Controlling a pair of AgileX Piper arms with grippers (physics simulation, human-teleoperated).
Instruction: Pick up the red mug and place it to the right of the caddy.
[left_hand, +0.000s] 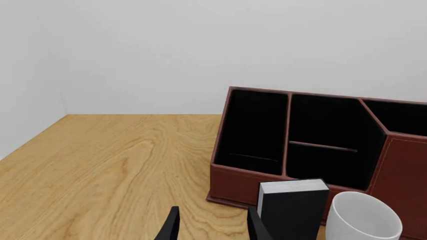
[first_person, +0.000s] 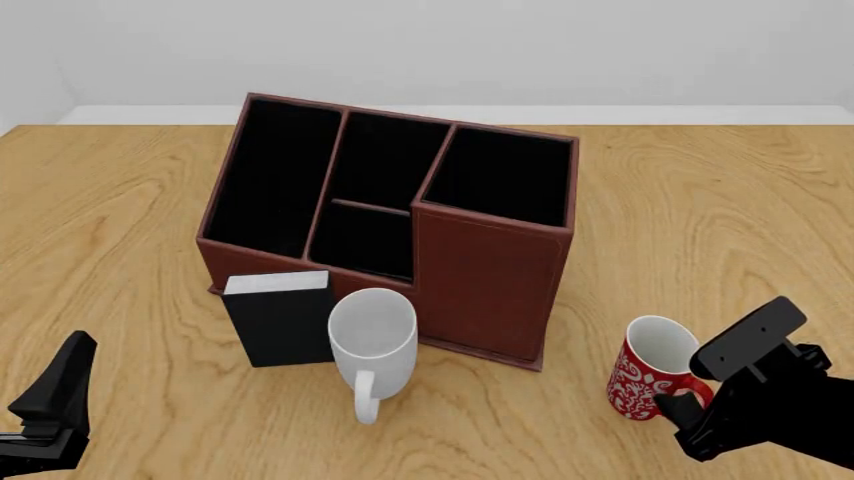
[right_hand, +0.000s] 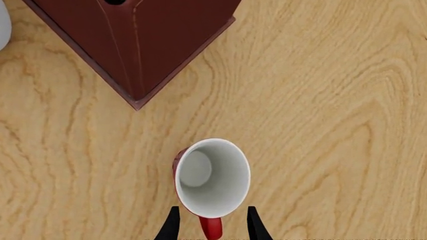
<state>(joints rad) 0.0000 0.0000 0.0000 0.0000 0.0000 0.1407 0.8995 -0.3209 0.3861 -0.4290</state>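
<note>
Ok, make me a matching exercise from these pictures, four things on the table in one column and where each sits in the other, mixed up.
Things:
1. red mug
2. white mug
3. black box
4. caddy

Places, in the front view:
A. against the caddy's near left side
B. farthest back, biggest thing on the table
C. near right, handle between the right gripper's fingers
D. between the black box and the caddy's tall front corner

Pairs: 1-C, 2-D, 3-A, 4-B
</note>
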